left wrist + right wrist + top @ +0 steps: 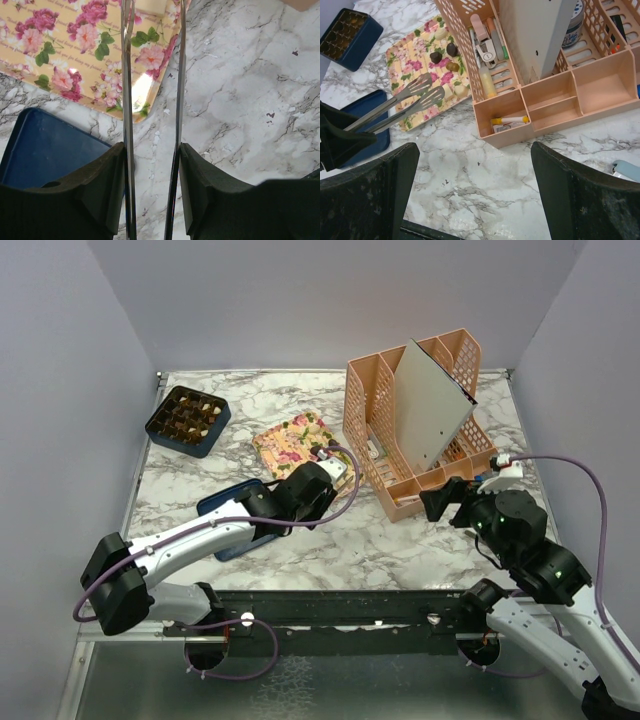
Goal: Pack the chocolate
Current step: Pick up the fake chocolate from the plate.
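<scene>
My left hand [152, 172] grips the metal tongs [402, 102], one arm against each finger, and their slotted tips reach over the floral tray [415, 55]. The chocolate [452, 49], some dark and cream pieces, lies on this tray just beyond the tips. More pieces fill the dark blue box [215, 430] to the far left of the tray. My right hand [475, 195] stands wide open and empty, to the right of the tray, above the marble surface [470, 165].

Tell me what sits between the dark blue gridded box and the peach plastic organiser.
In the top view, the yellow floral tray holding loose chocolate pieces; metal tongs reach over it.
</scene>
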